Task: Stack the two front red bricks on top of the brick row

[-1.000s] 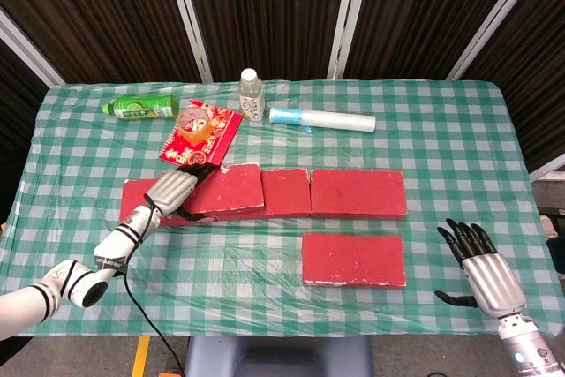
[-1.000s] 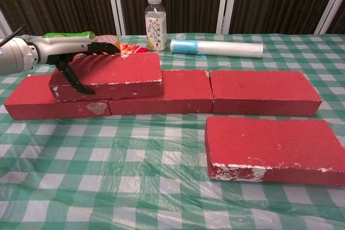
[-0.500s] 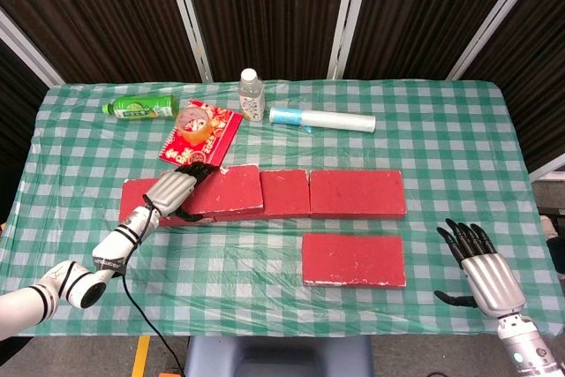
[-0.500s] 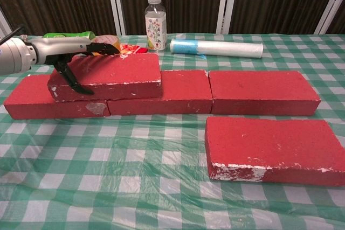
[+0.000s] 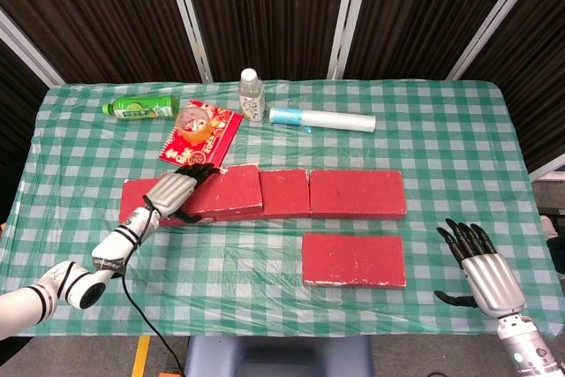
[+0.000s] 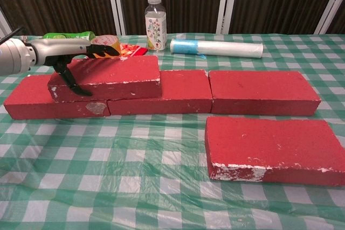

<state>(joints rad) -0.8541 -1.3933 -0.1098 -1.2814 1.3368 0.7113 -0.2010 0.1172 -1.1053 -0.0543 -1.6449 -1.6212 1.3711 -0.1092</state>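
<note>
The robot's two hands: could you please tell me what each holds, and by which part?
The left hand grips the stacked red brick by its left end; the right hand holds nothing.

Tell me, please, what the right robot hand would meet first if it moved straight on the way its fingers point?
Probably nothing soon: the right robot hand points away from the robot, over bare tablecloth, to the right of the front brick. Its height is unclear.

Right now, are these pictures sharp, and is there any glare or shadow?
Head view: evenly lit and sharp, only faint shadows beside the brick row. Chest view: soft sheen on the clear plastic table cover, the near front brick sharp, the left hand slightly soft.
</note>
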